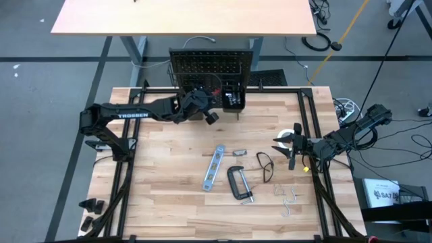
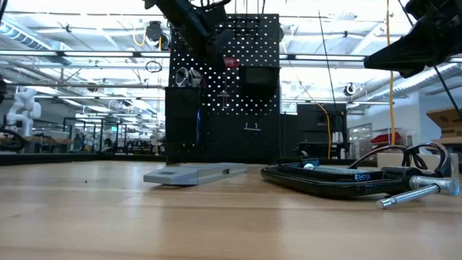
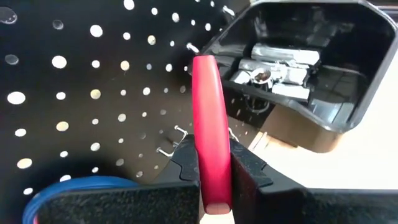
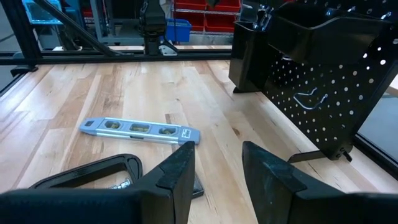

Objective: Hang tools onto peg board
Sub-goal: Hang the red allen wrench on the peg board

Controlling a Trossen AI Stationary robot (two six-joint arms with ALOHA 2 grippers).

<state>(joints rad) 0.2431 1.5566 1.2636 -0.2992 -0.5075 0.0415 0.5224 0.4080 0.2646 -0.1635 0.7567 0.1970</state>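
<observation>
Red screwdriver (image 3: pixel 211 143) pinched in left jaws at peg board (image 3: pixel 93 93); right jaws spread.

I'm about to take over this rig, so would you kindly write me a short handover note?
Left tool: shut on a red handle, held up against the peg board beside the bin of metal parts; not yet hung.
Right tool: open, empty, at the table's right side.
On the table: level, C-clamp, glasses, white tape roll, loose hooks.
Left: hang these.
</observation>
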